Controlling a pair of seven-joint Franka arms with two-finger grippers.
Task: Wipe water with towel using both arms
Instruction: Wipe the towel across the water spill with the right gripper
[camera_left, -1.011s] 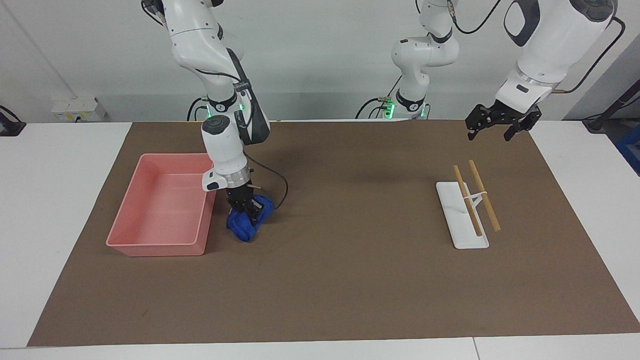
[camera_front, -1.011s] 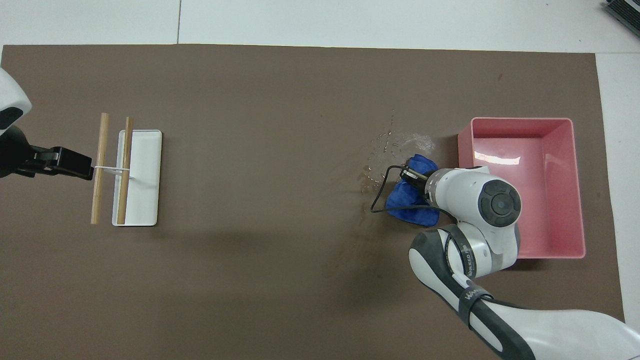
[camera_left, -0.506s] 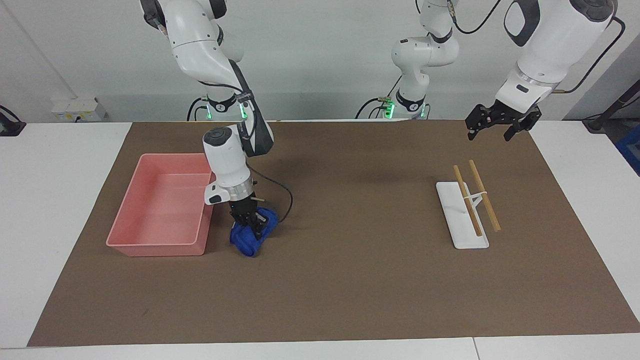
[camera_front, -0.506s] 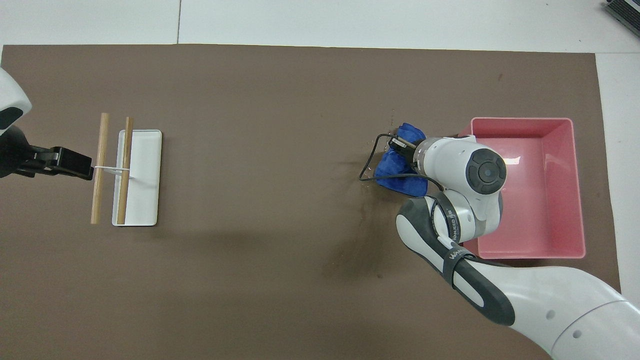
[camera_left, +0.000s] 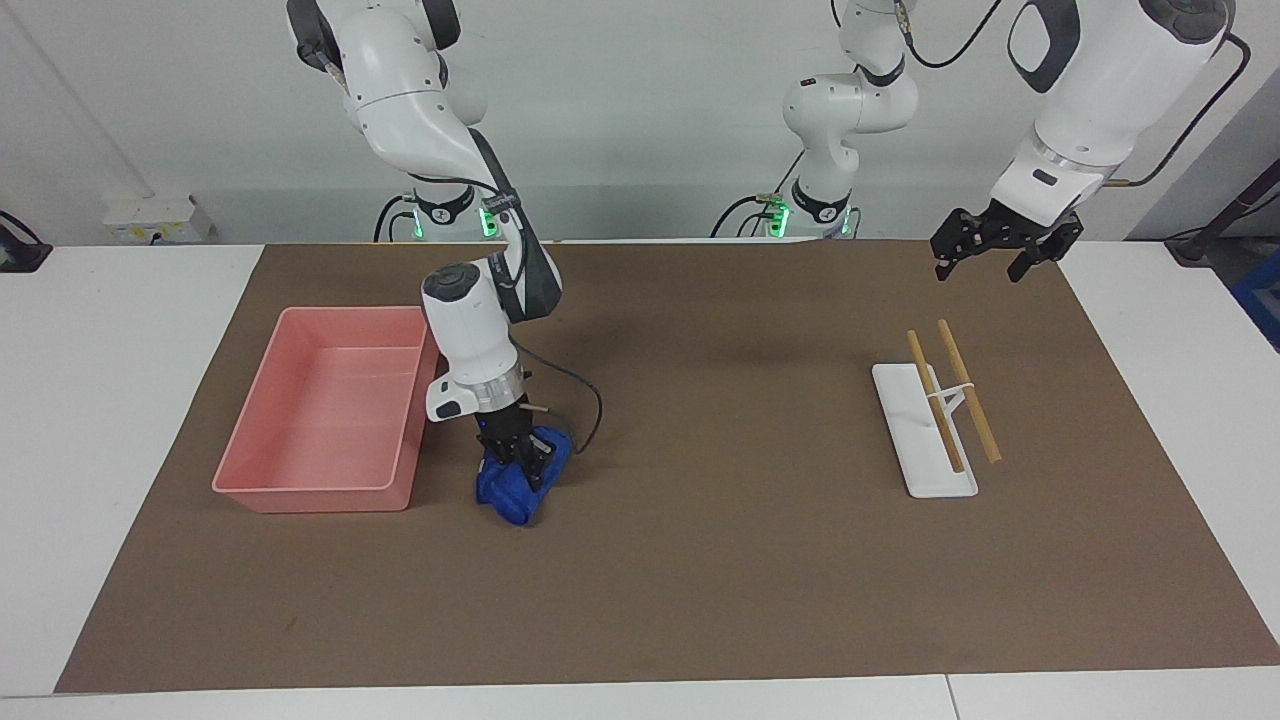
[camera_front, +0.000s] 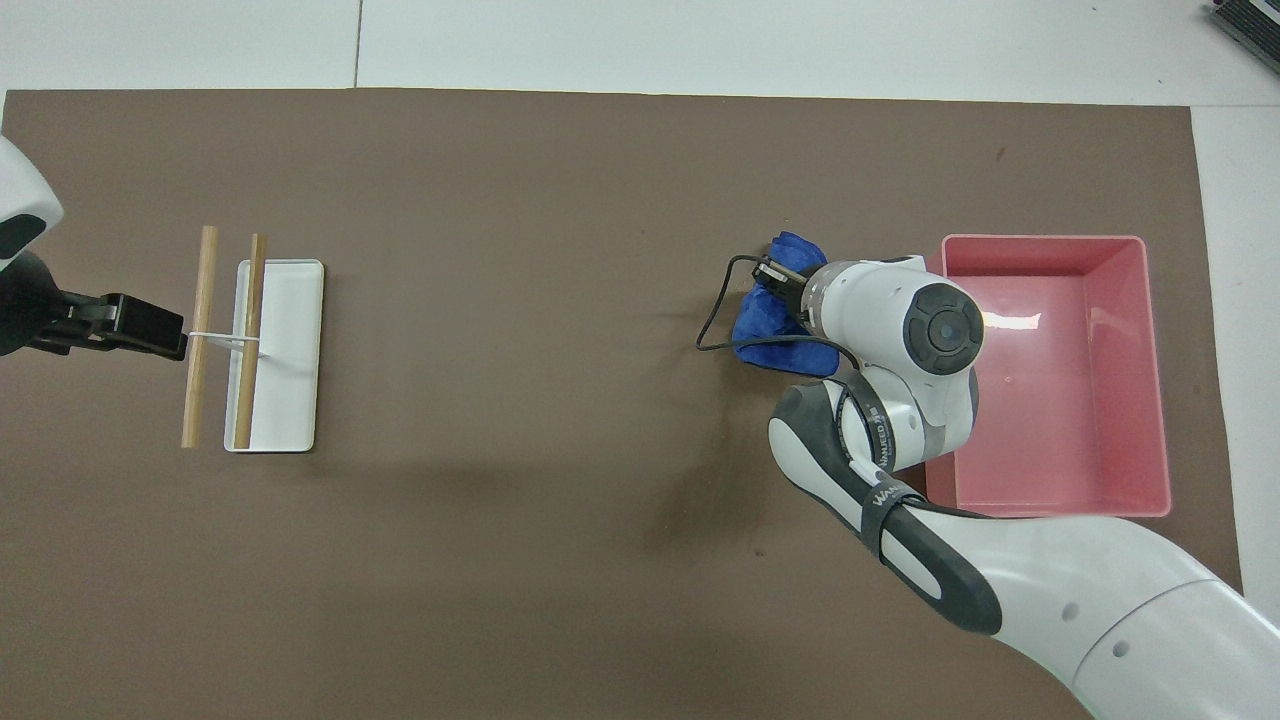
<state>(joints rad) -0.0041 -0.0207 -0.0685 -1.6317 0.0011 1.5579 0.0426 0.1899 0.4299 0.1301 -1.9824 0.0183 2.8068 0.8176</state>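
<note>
While my right tool pinches the small deep-blue terry towel against the brown worktop beside the pink plastic tray, my left tool waits spread wide over the worktop.

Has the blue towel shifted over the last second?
Yes. The right gripper, shut on the towel, has dragged it along the pink tray, farther from the robots. The left gripper waits over the mat.
</note>
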